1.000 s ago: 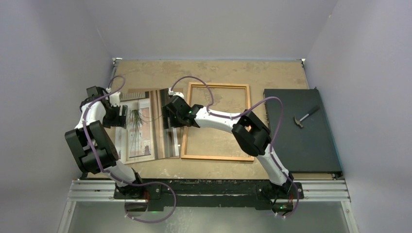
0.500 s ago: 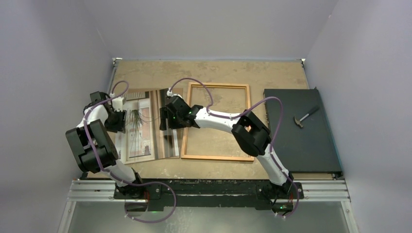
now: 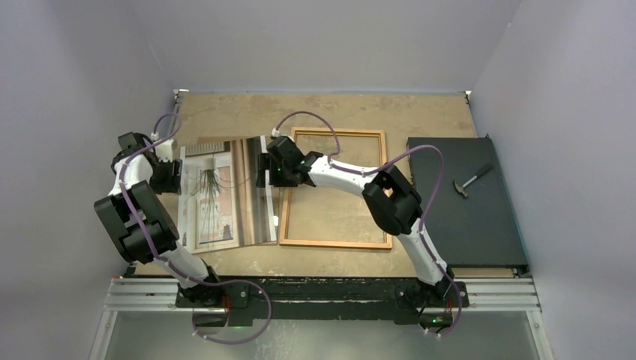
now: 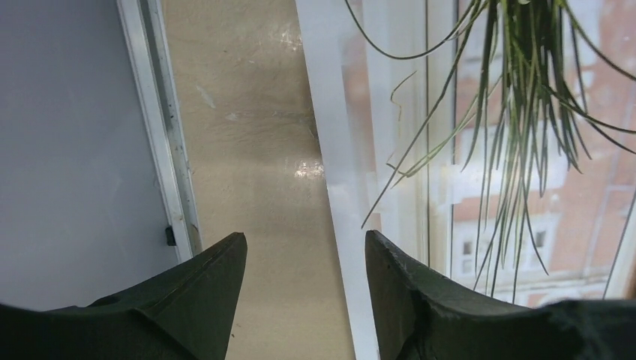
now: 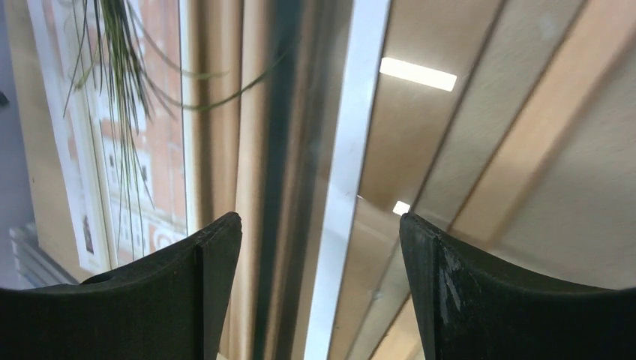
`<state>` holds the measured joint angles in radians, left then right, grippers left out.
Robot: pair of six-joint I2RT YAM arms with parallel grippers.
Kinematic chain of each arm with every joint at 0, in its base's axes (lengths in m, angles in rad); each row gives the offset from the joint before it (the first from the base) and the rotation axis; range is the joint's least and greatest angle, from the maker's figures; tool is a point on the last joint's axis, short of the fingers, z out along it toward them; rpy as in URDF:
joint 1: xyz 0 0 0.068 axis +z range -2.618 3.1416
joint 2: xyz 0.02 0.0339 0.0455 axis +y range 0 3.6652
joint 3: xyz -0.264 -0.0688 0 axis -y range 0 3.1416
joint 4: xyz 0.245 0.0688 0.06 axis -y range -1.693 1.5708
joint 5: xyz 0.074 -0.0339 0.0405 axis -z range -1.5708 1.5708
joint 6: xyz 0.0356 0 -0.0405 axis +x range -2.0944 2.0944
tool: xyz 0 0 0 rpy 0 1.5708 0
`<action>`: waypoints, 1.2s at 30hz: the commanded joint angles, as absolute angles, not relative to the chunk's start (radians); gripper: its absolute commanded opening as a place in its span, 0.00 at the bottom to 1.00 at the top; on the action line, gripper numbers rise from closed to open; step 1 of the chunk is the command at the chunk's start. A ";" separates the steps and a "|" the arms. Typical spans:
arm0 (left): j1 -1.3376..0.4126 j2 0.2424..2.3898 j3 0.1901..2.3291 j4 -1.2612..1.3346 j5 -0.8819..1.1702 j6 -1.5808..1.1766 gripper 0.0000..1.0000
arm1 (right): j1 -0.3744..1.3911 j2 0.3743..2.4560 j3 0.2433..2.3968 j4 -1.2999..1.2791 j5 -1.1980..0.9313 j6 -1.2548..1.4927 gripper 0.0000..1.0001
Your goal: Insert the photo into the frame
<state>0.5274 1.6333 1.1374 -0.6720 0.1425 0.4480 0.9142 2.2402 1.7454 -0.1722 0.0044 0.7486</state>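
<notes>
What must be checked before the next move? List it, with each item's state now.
1. Photo lies picture side up, left of the frame: ok.
2. Left gripper open, straddling the photo's left edge: ok.
3. Right gripper open over the photo's right border: ok.
4. Photo gripped by either gripper: not ok.
5. Nothing lying inside the frame but bare table: ok.
6. Photo's right edge clear of the frame's left rail: cannot tell.

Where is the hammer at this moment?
In the top view, on the right side, the hammer lies on the black slab, on its far half, to the right of the frame.
</notes>
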 commanded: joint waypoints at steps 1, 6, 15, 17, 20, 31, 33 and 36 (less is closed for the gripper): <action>0.537 1.679 1.111 -0.642 0.139 0.476 0.56 | 0.877 2.252 1.834 -0.220 0.073 0.746 0.81; 0.537 1.689 1.077 -0.571 0.126 0.456 0.49 | 0.859 2.304 1.862 -0.205 0.059 0.756 0.83; 0.537 1.706 1.164 -0.539 0.060 0.410 0.32 | 0.858 2.403 2.016 -0.328 0.203 0.760 0.88; 0.536 1.722 1.192 -0.523 0.024 0.395 0.31 | 0.861 2.414 2.043 -0.356 0.245 0.760 0.89; 0.537 1.750 1.204 -0.483 -0.029 0.373 0.31 | 0.865 2.403 2.035 -0.375 0.273 0.765 0.90; 0.521 1.837 1.127 -0.431 -0.010 0.346 0.30 | 0.864 2.401 1.920 -0.270 0.057 0.865 0.90; 0.502 1.840 1.099 -0.418 -0.012 0.349 0.28 | 0.865 2.375 1.861 -0.214 0.032 0.907 0.89; 0.474 1.844 1.057 -0.398 -0.019 0.343 0.26 | 0.865 2.359 1.836 -0.187 0.016 0.930 0.90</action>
<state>0.5106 1.8210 1.1278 -0.4244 -0.0231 0.3668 0.8597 2.3680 1.9007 -0.1764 0.1047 0.8501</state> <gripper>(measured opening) 0.269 0.896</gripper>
